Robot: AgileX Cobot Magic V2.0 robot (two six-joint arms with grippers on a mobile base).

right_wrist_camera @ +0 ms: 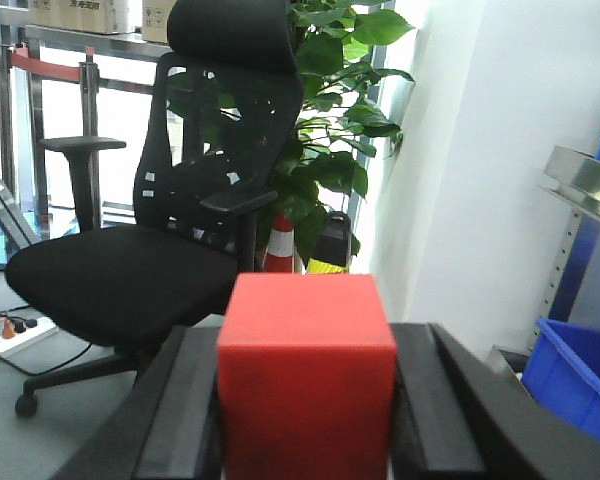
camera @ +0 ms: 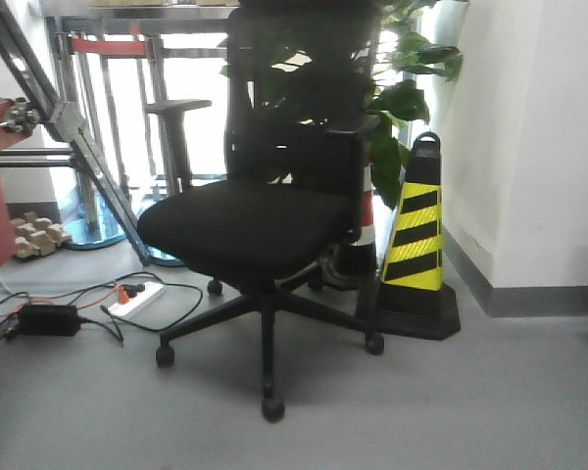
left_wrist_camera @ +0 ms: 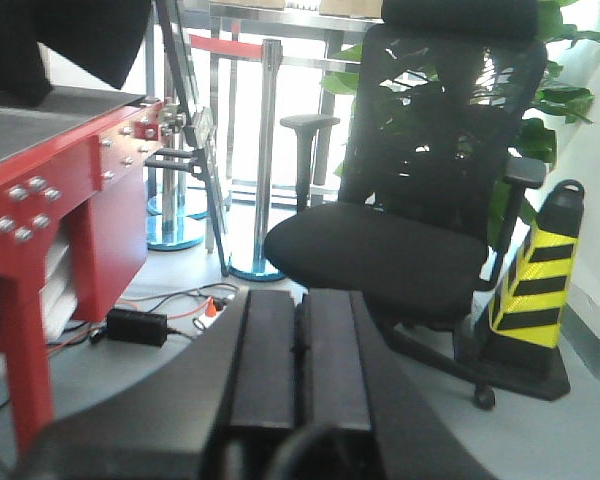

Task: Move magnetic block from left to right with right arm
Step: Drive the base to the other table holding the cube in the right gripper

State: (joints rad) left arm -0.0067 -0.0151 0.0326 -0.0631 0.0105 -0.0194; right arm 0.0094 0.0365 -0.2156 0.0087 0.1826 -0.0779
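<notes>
Your right gripper is clamped on the magnetic block. In the right wrist view the red cube sits upright between the two black fingers, touching both and rising above their tips. Its faces are plain, with no marking.

Your left gripper holds nothing. Its two fingers are pressed together, with only a thin seam between them.

Surroundings, as you see them in the front view:
- A black office chair stands at centre.
- A black-and-yellow striped cone is just beside the chair, against the white wall.
- A white power strip and a black adapter lie on the grey floor with loose cables.
- A leafy plant stands behind the chair.

The left wrist view shows a red bolted frame at its left. The right wrist view shows a blue bin at lower right. It also shows cardboard boxes on a shelf at top left, but their print is too small to read.
</notes>
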